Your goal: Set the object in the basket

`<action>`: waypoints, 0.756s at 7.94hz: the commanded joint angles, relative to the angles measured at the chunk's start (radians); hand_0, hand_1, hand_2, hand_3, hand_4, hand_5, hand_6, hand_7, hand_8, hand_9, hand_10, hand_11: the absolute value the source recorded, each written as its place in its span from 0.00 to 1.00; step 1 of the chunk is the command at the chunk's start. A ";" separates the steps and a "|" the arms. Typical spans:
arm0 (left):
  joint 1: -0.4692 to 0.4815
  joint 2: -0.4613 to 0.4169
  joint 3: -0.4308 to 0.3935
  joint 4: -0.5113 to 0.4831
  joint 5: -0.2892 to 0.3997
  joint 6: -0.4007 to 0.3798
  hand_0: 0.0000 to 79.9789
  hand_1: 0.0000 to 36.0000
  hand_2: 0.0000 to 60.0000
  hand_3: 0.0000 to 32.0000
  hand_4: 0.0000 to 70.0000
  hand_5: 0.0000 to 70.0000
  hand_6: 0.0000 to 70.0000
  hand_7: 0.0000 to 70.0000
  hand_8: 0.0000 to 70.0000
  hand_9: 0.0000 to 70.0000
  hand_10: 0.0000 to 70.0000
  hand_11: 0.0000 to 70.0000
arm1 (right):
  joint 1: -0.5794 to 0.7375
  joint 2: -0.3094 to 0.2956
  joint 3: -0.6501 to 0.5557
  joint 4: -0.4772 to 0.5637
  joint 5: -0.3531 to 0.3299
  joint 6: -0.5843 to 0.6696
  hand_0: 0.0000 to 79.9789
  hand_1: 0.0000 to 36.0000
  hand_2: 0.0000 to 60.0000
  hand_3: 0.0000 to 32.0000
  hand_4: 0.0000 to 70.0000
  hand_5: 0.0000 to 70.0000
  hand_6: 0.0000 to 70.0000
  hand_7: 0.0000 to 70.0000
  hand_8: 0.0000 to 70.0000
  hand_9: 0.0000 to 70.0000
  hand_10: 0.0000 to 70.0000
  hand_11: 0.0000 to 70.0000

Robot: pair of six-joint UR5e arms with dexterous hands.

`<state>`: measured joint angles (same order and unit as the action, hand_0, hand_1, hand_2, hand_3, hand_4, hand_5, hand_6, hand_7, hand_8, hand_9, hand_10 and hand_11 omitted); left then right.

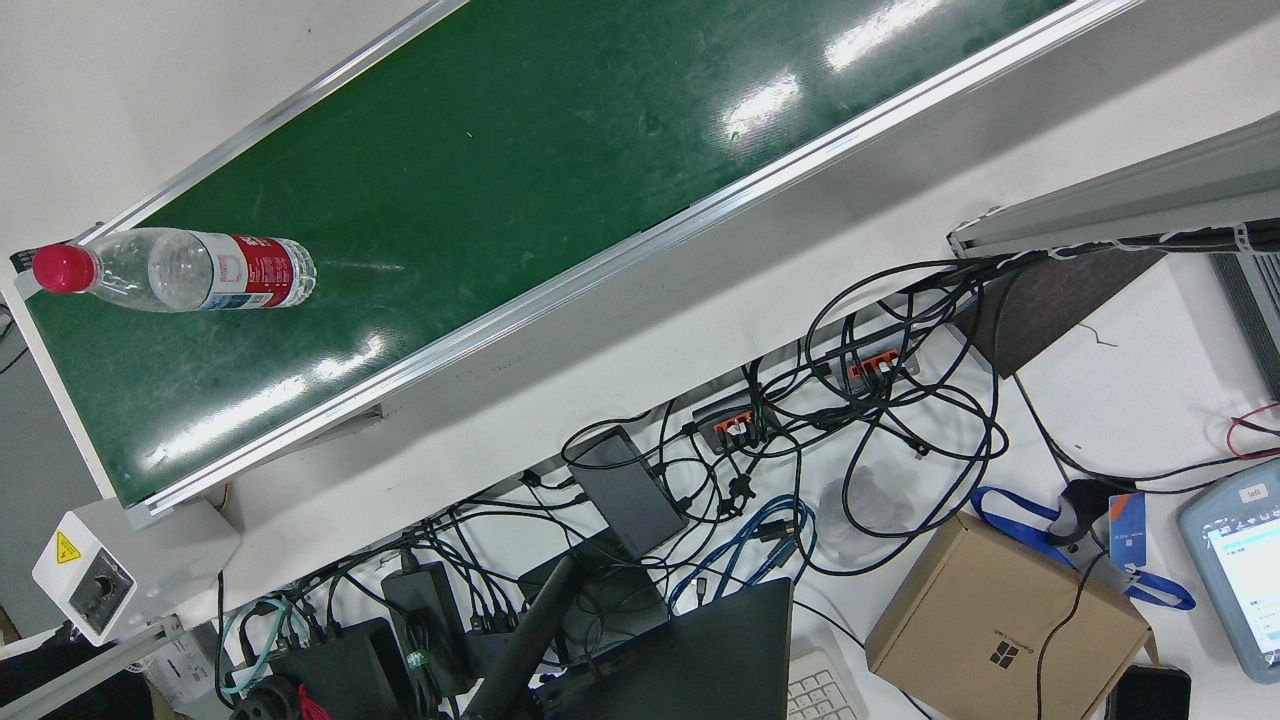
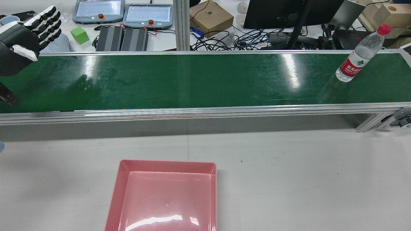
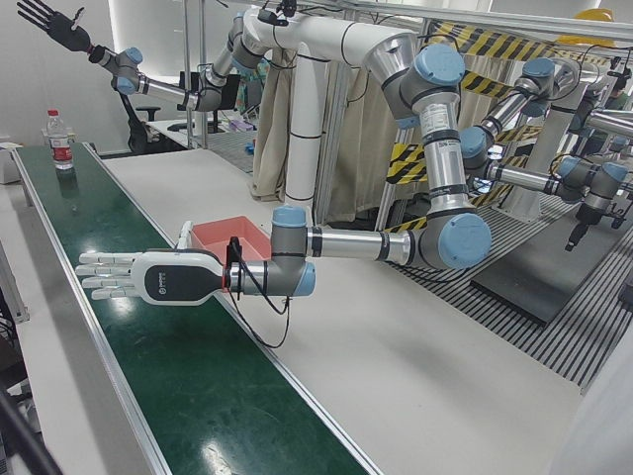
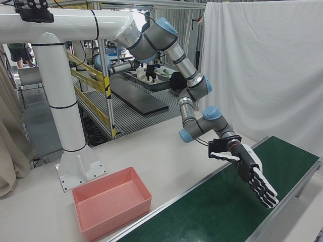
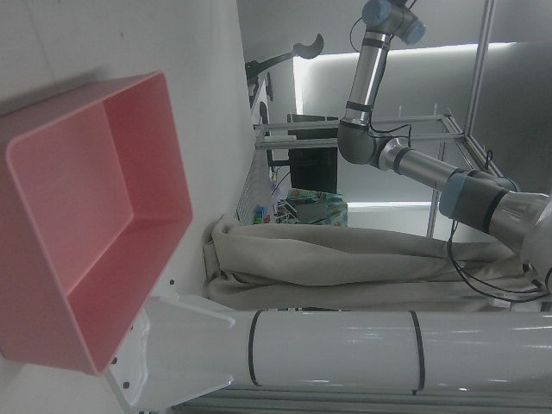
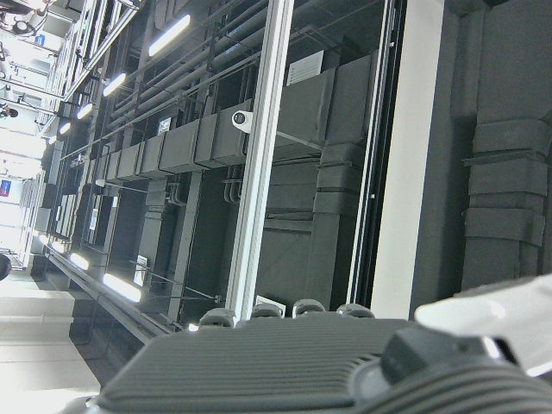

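A clear water bottle (image 1: 190, 270) with a red cap and red label stands upright at the far right end of the green conveyor belt (image 2: 192, 80) in the rear view, also seen as the bottle (image 2: 356, 61) (image 3: 59, 139). The pink basket (image 2: 167, 162) sits empty on the white table on my side of the belt, seen too as the basket (image 3: 213, 230) (image 4: 121, 212) (image 5: 164, 172). My left hand (image 2: 29, 32) (image 3: 148, 277) (image 4: 252, 176) hovers flat and open over the belt's left end, far from the bottle. My right hand (image 3: 51, 24) is raised high with fingers spread, holding nothing.
Beyond the belt a desk holds tangled cables (image 1: 800, 450), a cardboard box (image 1: 1000, 620), two teach pendants (image 2: 122, 12), a green cube (image 2: 79, 34) and a monitor (image 2: 289, 12). A white pedestal column (image 4: 63, 111) stands behind the basket. Other robot arms (image 3: 564, 148) stand in the background.
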<state>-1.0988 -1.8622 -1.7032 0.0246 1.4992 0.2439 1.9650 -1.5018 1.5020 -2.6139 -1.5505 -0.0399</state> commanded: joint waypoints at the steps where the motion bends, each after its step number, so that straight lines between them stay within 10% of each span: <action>1: -0.001 0.000 0.000 0.000 0.001 0.000 0.68 0.09 0.00 0.00 0.06 0.07 0.00 0.00 0.04 0.03 0.00 0.00 | 0.000 0.000 0.000 0.000 0.000 0.000 0.00 0.00 0.00 0.00 0.00 0.00 0.00 0.00 0.00 0.00 0.00 0.00; 6: -0.001 0.000 -0.001 0.000 0.001 0.000 0.68 0.09 0.00 0.00 0.06 0.07 0.00 0.00 0.05 0.04 0.00 0.01 | 0.000 0.000 0.000 0.000 0.001 0.000 0.00 0.00 0.00 0.00 0.00 0.00 0.00 0.00 0.00 0.00 0.00 0.00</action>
<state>-1.0994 -1.8623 -1.7036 0.0245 1.5002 0.2439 1.9650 -1.5018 1.5018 -2.6139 -1.5503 -0.0399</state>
